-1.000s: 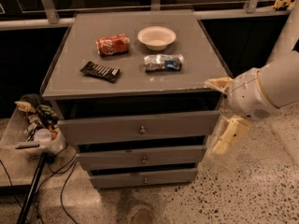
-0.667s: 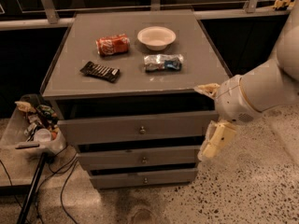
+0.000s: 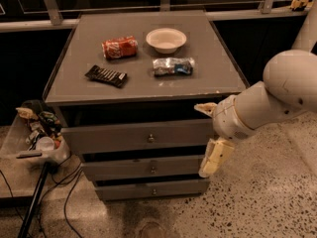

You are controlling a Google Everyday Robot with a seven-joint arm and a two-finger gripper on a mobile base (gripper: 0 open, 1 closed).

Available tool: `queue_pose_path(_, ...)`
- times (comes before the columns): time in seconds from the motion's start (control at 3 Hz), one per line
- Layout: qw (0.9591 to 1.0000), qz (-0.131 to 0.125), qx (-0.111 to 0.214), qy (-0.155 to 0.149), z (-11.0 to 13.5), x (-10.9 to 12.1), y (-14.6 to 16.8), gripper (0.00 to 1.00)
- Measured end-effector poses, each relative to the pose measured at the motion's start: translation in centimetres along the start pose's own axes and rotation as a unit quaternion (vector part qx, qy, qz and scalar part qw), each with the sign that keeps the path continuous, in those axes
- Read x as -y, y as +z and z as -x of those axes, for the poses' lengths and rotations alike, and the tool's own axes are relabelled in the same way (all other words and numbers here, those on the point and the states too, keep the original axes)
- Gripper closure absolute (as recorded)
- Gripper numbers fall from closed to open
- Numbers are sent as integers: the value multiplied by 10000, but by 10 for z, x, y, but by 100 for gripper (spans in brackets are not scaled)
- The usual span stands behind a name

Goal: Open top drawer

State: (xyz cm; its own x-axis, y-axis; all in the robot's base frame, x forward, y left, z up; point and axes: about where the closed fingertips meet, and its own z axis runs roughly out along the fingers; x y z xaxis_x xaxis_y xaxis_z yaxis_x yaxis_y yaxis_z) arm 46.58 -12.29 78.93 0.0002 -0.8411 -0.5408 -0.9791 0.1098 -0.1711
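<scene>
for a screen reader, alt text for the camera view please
The open gripper hangs by the right end of the closed top drawer, short of its knob. A red can, white bowl, dark bar and silver packet lie on the cabinet top.

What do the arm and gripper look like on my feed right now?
The robot arm is smooth, rounded white casing in bulbous segments, narrowing to a white wrist. The gripper, by the right end of the grey wooden top drawer, has two cream-yellow, blocky fingers. No cables show.
</scene>
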Motion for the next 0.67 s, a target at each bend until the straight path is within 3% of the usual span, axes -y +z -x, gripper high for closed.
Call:
queue_pose_path(0.33,9996,-119,266,-61,-9,13,19,0)
queue_pose_path(0.67,9971,-350,674,-18,-39,50,63,0)
